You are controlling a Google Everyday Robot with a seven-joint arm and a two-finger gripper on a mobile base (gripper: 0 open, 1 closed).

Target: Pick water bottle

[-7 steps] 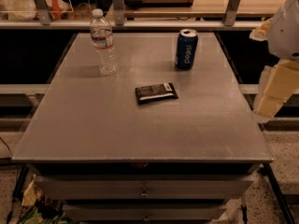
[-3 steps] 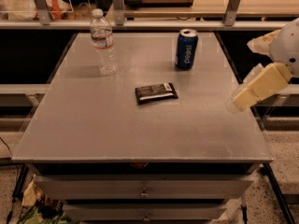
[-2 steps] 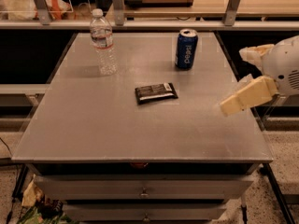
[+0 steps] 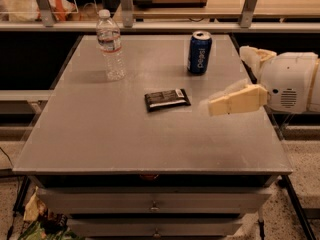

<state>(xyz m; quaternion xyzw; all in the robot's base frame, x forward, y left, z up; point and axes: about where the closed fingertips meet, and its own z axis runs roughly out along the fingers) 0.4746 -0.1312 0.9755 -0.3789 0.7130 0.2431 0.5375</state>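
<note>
The water bottle [image 4: 110, 45] stands upright at the far left of the grey table [image 4: 100, 134]; it is clear and ribbed, with a white cap and a pale label with a red band. My gripper [image 4: 228, 80] reaches in from the right edge of the table, above its surface, with its two cream fingers [image 4: 235, 100] spread apart and empty. It is well to the right of the bottle, with the blue soda can [image 4: 199, 52] and a dark snack bar [image 4: 167, 99] between them.
The blue can stands at the far middle-right, close to my gripper. The flat dark bar lies near the table's centre. A shelf rail with metal posts [image 4: 125, 6] runs behind the table. Drawers [image 4: 152, 204] sit below the front edge.
My gripper has moved in from the right, leftward over the table's right edge, and turned more level. The bottle, can and bar have not moved.
</note>
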